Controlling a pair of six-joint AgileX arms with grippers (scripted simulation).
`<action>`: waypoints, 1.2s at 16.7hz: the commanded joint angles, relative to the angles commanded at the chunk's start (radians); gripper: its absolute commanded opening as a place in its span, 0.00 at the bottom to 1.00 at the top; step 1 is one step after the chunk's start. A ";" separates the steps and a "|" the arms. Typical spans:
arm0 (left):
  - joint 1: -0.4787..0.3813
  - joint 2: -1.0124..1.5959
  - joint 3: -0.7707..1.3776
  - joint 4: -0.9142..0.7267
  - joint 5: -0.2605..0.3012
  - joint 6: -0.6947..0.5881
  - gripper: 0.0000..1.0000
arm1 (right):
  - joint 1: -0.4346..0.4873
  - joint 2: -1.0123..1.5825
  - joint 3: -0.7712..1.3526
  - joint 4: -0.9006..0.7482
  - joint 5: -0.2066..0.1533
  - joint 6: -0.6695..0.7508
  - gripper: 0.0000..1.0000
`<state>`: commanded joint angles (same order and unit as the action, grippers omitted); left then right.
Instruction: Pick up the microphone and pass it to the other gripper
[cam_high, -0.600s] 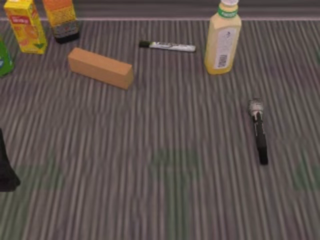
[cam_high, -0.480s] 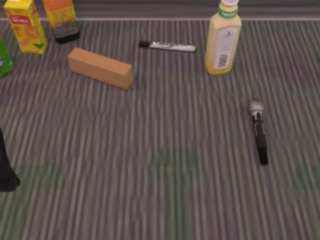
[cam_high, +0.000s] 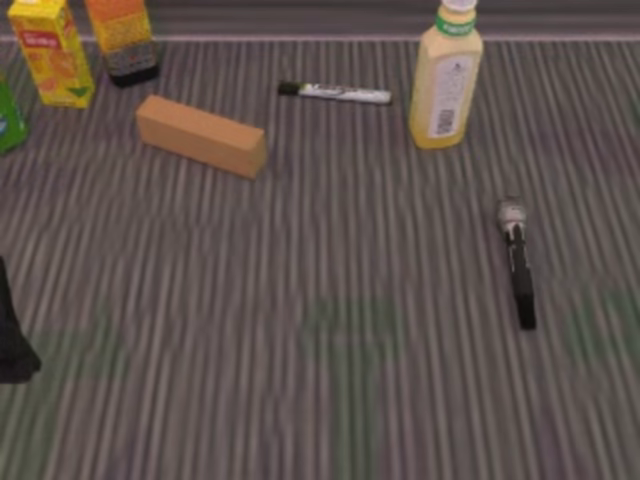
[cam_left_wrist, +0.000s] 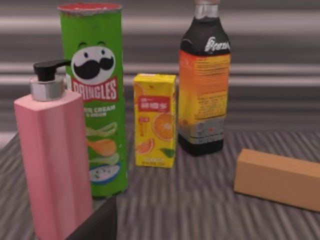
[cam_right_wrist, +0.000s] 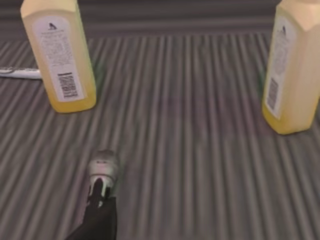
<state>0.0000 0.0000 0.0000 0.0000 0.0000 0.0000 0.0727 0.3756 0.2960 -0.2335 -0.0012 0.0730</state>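
Each pincer shows just a dark fingertip, so I cannot tell how they stand; a dark part of the left arm (cam_high: 14, 340) sits at the counter's left edge. Microphone (cam_high: 517, 262) lies flat on the counter (cam_high: 330, 400) at right, untouched, head toward the yellow bottle (cam_high: 445, 85), handle pointing away. Marker (cam_high: 335, 93) and tan block (cam_high: 201, 135) lie well apart. Step in hand: approach, judged. Next move needs the right arm lowered over the handle.

Even, soft light throughout; faint greenish shadow patches tint the striped table (cam_high: 330, 400).
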 joint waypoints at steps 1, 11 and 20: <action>0.000 0.000 0.000 0.000 0.000 0.000 1.00 | 0.015 0.090 0.066 -0.045 0.000 0.018 1.00; 0.000 0.000 0.000 0.000 0.000 0.000 1.00 | 0.180 1.094 0.801 -0.500 -0.015 0.207 1.00; 0.000 0.000 0.000 0.000 0.000 0.000 1.00 | 0.261 1.564 1.148 -0.751 -0.009 0.293 1.00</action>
<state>0.0000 0.0000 0.0000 0.0000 0.0000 0.0000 0.3335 1.9399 1.4445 -0.9848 -0.0098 0.3656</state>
